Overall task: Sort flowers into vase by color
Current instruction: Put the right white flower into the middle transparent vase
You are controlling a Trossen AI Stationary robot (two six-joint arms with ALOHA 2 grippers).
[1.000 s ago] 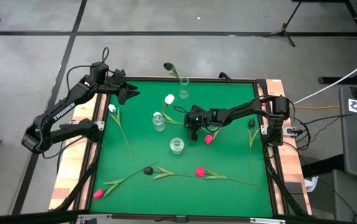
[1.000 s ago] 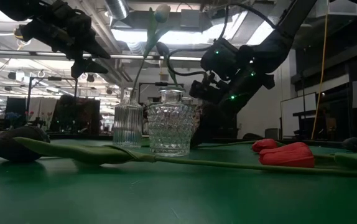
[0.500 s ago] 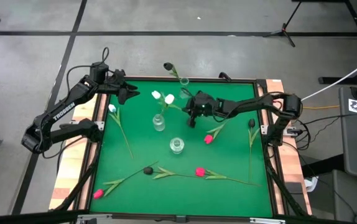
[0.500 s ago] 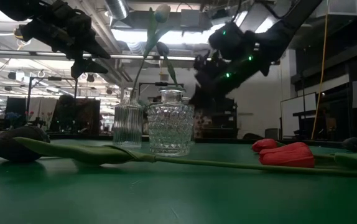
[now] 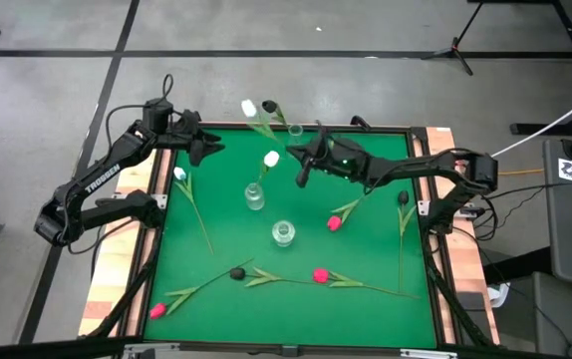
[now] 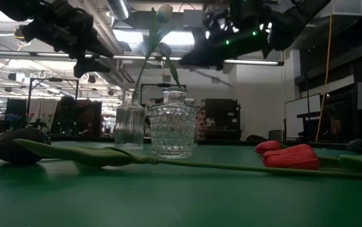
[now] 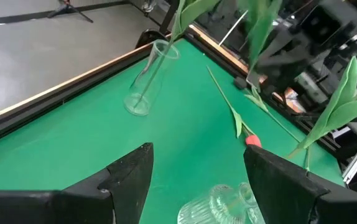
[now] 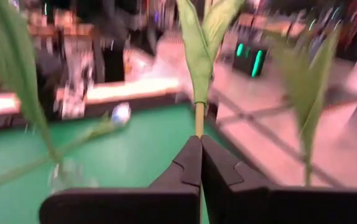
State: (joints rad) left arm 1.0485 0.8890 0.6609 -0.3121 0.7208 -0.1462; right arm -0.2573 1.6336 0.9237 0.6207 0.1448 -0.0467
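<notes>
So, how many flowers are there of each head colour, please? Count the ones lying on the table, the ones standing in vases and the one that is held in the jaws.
White tulips: 3
Pink-red tulips: 3
Black tulips: 3
Total: 9

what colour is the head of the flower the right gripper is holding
White; the tulip head shows best in the high view, its stem pinched in the right gripper.
</notes>
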